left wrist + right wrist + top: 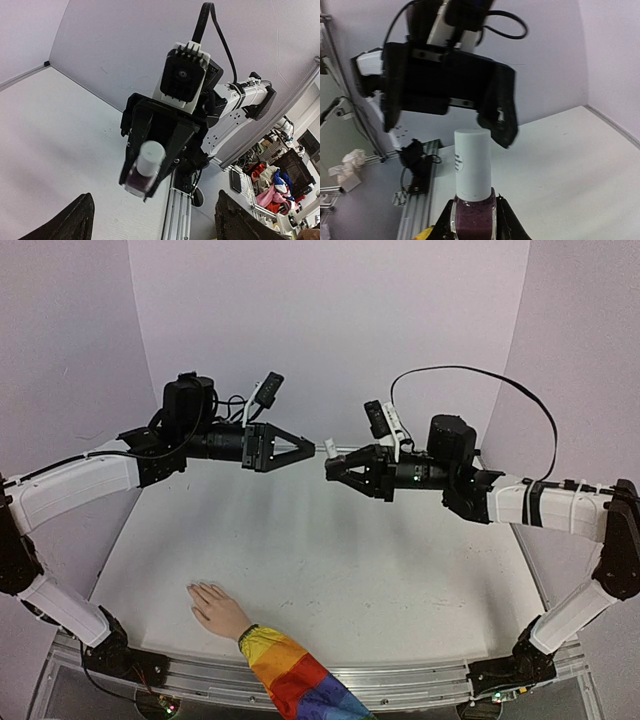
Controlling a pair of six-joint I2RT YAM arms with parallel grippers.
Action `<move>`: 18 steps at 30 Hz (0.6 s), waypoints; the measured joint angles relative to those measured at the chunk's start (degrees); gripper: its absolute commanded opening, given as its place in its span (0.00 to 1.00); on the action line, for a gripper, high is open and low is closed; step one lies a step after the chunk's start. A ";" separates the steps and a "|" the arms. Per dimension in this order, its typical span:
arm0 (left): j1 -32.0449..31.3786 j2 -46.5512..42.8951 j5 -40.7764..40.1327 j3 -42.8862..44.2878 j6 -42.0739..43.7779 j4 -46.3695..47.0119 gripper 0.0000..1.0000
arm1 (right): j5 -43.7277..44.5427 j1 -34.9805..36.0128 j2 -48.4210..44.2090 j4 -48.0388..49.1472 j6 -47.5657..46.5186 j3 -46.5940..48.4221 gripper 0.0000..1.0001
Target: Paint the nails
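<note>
Bottle (472,200) of dark purple polish sits clamped in the right gripper (473,222), the 2 fingers pressed against the glass body on either side. Its white cap (471,162) is on and points upward, leaning slightly toward the other arm. Both arms are raised well above the table (400,570), facing each other in mid-air.

Left gripper (308,444): spread wide, holding nothing. In its own wrist view the 2 dark fingertips (75,220) sit at the bottom corners with the bottle between and beyond them. From the right wrist view the cap is near the left fingers but not touching them.

Hand (215,608), pale beige with a rainbow-striped sleeve (290,670), lies palm down at the near-left of the table, fingers pointing away from the arm bases. The nails (197,590) are at the fingertips, well apart from both grippers. They are too small in the top view to tell whether any carries polish.

Progress, as a judgement: early preparation.
- Done: bottle picked up and presented.
- Not done: cap gripped, unscrewed, brush drawn out.
- Not done: brush carried down to the hand, each nail coated.

No brush is visible, so I read painting as not yet under way.
</note>
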 measured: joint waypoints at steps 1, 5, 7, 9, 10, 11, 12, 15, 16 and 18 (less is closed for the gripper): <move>-0.37 0.24 0.35 0.37 0.04 0.00 0.76 | -2.01 0.26 0.00 0.76 1.14 0.00 0.00; -2.01 1.20 1.42 2.14 0.46 0.11 0.67 | -8.70 0.59 0.31 5.16 5.44 0.00 0.00; -2.62 1.51 1.86 2.84 0.79 0.11 0.62 | -10.23 0.55 0.85 6.56 6.86 0.02 0.00; -3.17 1.77 2.34 3.37 1.18 0.15 0.60 | -11.45 0.55 1.79 7.89 8.13 0.02 0.00; -3.37 1.95 2.62 3.76 1.31 0.11 0.57 | -11.93 0.55 2.23 8.28 8.63 0.02 0.00; -3.56 2.12 2.84 4.09 1.38 0.13 0.55 | -12.22 0.55 2.60 8.46 9.07 0.02 0.00; -3.67 2.25 2.95 4.42 1.44 0.09 0.52 | -12.46 0.55 2.93 8.63 9.49 0.02 0.00; -3.98 2.64 2.99 5.07 1.42 0.15 0.44 | -12.94 0.55 3.13 8.83 10.23 0.02 0.00; -4.04 2.84 2.97 5.25 1.46 0.22 0.41 | -13.05 0.55 3.13 9.20 10.36 0.02 0.00; -4.28 3.43 2.91 5.79 1.55 0.22 0.36 | -13.20 0.55 3.13 9.88 10.62 0.02 0.00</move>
